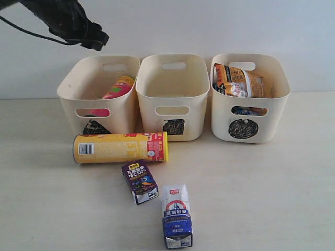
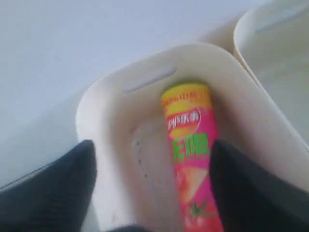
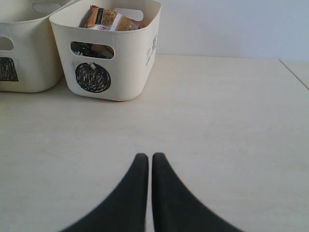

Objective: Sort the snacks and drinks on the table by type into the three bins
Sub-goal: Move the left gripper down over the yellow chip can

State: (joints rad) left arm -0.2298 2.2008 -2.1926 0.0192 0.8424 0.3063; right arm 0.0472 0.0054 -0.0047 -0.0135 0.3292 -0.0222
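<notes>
Pink tube (image 2: 190, 159) lies inside the left bin (image 2: 145, 58), beneath the left gripper (image 2: 152, 145), whose fingers stand apart and empty. Right gripper (image 3: 146, 162) hangs over the table (image 3: 231, 121), fingers pressed together.

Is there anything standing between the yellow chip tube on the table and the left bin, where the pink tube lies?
Nothing visible does. The yellow tube lies on its side just in front of the left bin, with no object between them. Inside, the pink tube rests along one wall, so free space remains beside it.
</notes>
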